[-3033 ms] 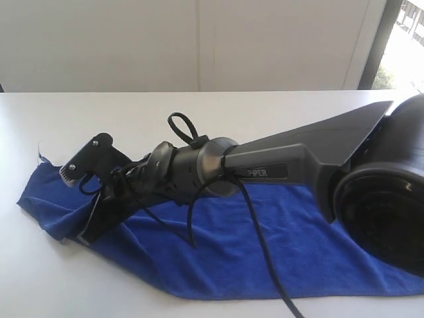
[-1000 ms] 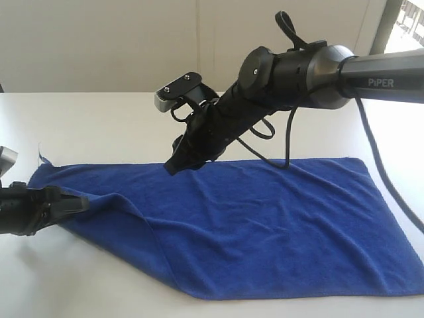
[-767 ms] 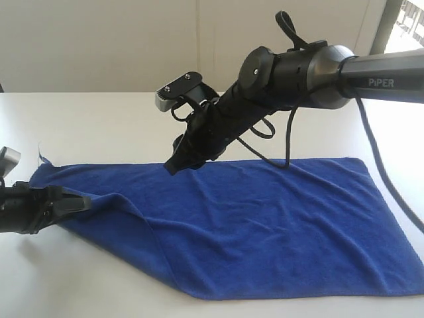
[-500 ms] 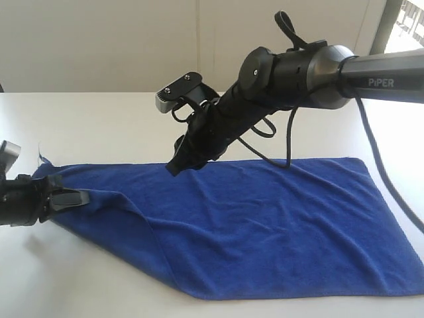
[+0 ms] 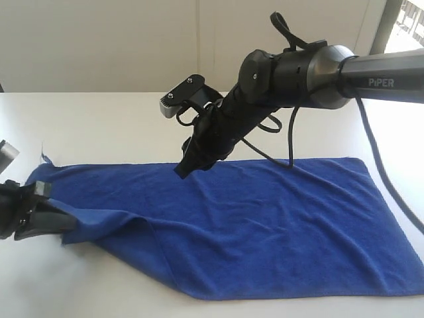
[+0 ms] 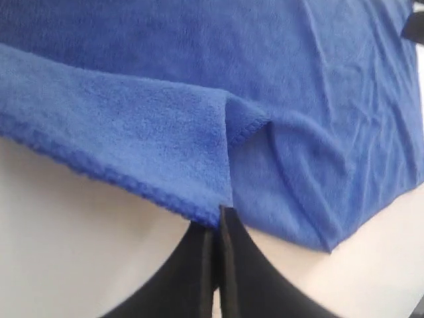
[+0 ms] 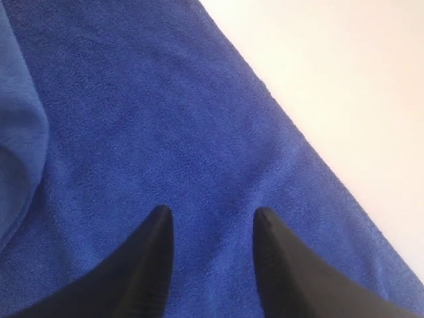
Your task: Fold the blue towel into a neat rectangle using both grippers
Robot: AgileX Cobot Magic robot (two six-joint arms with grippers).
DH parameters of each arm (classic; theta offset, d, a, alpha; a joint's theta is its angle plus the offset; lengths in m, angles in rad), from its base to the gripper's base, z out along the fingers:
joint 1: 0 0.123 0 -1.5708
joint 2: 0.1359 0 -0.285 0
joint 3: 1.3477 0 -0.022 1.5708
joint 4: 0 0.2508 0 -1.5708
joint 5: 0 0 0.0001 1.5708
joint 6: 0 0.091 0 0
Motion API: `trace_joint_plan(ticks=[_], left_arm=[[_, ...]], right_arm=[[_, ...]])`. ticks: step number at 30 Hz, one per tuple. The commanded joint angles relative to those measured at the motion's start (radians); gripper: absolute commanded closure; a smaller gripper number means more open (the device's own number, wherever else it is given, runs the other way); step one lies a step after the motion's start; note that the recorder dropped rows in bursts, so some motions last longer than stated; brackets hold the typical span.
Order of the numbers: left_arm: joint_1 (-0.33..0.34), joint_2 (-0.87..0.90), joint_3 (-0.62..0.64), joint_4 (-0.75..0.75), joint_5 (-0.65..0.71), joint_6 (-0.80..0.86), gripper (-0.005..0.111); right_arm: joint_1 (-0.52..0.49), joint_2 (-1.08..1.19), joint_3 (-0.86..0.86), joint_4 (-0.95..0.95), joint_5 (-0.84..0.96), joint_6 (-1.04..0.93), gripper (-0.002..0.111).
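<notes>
The blue towel [image 5: 265, 225] lies spread over the white table, its left part rumpled with a fold running toward the front. My left gripper [image 5: 64, 228] sits low at the towel's left edge, its fingers pressed together on the hem [image 6: 211, 213]. The left gripper [image 6: 218, 215] holds that edge slightly bunched. My right gripper [image 5: 182, 170] hangs over the towel's far edge near the middle. In the right wrist view the right gripper [image 7: 212, 222] is open, with only flat blue towel [image 7: 132, 132] showing between its fingers and nothing held.
The white table [image 5: 99, 126] stretches behind the towel to a pale wall. The right arm and its black cable [image 5: 289, 142] reach in from the upper right above the cloth. A window edge shows at the far right.
The left gripper has slid toward the front left and the towel's left edge has come with it, bunching there. The right gripper has shifted slightly right and stays open.
</notes>
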Motion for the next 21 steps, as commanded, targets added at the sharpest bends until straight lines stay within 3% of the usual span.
trace_joint_plan(ticks=[1, 8, 21], left_arm=[[0.001, -0.101, 0.000, 0.274, 0.011, -0.248, 0.107], [0.001, -0.198, 0.000, 0.594, 0.064, -0.526, 0.107], [0.001, -0.211, 0.000, 0.883, 0.105, -0.702, 0.107]], right_arm=[[-0.005, -0.005, 0.000, -0.008, -0.028, 0.009, 0.070], [-0.005, -0.005, 0.000, -0.008, -0.054, 0.014, 0.070], [-0.005, -0.005, 0.000, -0.008, -0.063, 0.013, 0.070]])
